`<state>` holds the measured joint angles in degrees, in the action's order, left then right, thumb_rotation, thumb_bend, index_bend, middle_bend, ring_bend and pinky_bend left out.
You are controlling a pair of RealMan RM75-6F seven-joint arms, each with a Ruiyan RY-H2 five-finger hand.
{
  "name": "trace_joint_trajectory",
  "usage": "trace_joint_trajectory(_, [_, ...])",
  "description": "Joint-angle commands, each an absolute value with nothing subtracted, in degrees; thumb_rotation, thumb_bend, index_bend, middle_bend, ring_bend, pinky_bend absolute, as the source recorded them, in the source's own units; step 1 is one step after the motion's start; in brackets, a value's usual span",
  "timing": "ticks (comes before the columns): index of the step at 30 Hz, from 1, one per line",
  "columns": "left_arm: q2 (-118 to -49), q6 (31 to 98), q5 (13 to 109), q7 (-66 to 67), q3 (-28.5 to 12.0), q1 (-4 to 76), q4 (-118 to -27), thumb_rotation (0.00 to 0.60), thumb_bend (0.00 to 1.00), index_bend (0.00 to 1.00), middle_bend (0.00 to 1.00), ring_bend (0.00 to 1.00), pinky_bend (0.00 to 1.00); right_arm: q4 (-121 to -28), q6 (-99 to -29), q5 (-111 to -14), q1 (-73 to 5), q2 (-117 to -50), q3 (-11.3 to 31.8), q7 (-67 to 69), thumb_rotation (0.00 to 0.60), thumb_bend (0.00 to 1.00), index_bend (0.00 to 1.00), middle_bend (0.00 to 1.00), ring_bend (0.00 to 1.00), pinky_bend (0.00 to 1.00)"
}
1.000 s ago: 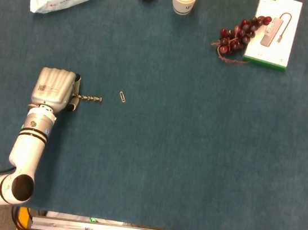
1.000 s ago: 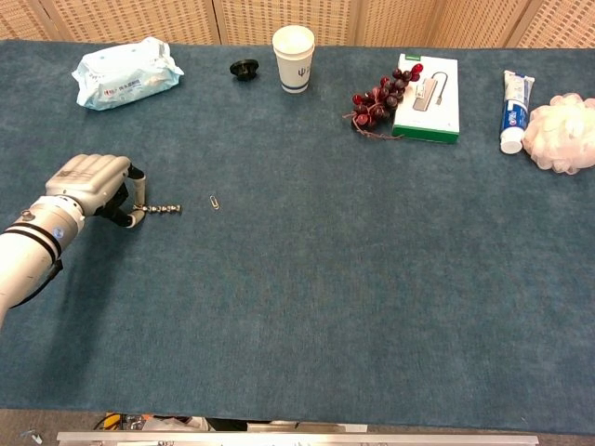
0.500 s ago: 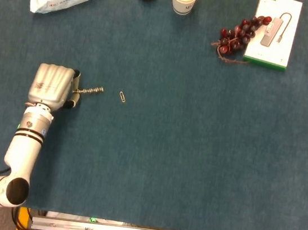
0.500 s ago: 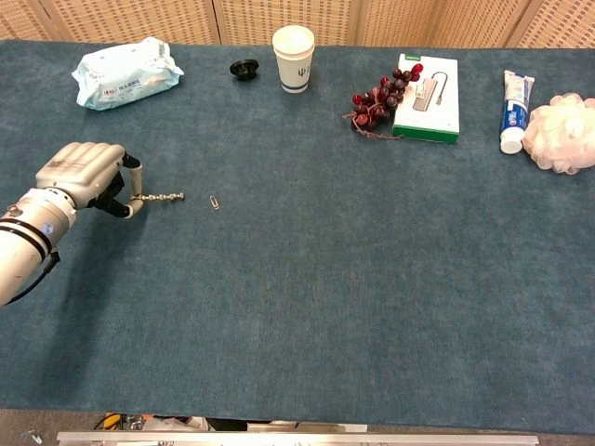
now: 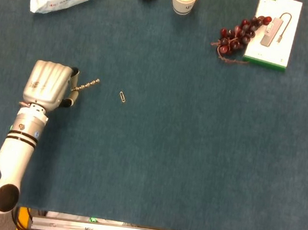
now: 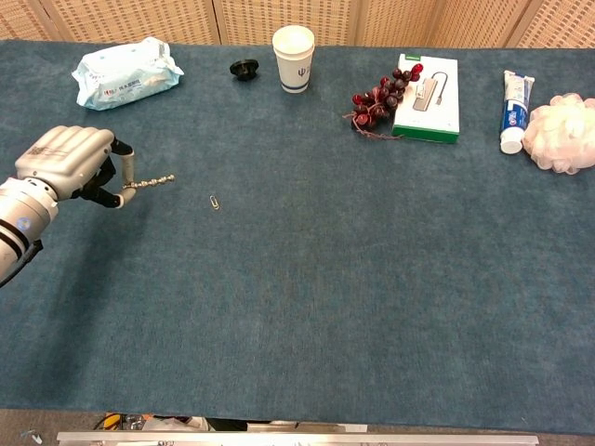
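My left hand [image 5: 47, 84] grips a small beaded metal hairpin at mid-left, fingers curled around its end.
Head view: the hairpin points right toward a small wire paperclip [image 5: 122, 96]. Chest view: hand [image 6: 65, 163] mid-left, hairpin [image 6: 149, 182] tilted slightly upward; right hand unseen.

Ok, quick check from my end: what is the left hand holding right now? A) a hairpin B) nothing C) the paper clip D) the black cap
A: the left hand pinches the hairpin by one end, its tip pointing toward the paper clip, which lies apart on the table.
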<state>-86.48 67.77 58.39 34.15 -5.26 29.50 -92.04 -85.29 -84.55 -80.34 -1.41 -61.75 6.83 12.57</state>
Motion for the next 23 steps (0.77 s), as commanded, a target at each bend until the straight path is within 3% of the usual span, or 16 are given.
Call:
trace_joint_trajectory(1, [-85.1, 68.5, 60.4, 34.0, -4.8, 29.3, -94.2, 0.600, 0.37, 0.61, 0.93, 0.94, 1.00, -85.3, -84.5, -80.3, -1.4, -61.8, 6.8, 12.6, 0.600, 0.30, 0.39, 0.39, 0.40, 0.51])
trace_joint_trajectory(10, [-86.5, 67.3, 62.3, 36.0, -4.1, 30.8, -97.2, 0.600, 0.37, 0.61, 0.94, 0.94, 1.00, -85.3, -84.7, -80.4, -1.3, -61.8, 6.8, 12.5, 0.600, 0.30, 0.39, 0.39, 0.40, 0.51])
trace_joint_trajectory(23, [-90.5, 65.6, 59.0, 38.8, -5.4, 33.2, -94.7, 0.600, 0.37, 0.61, 0.94, 0.94, 1.00, -85.5, -85.2, -79.9, -0.5, -61.5, 6.7, 12.7, 0.600, 0.30, 0.39, 0.39, 0.40, 0.51])
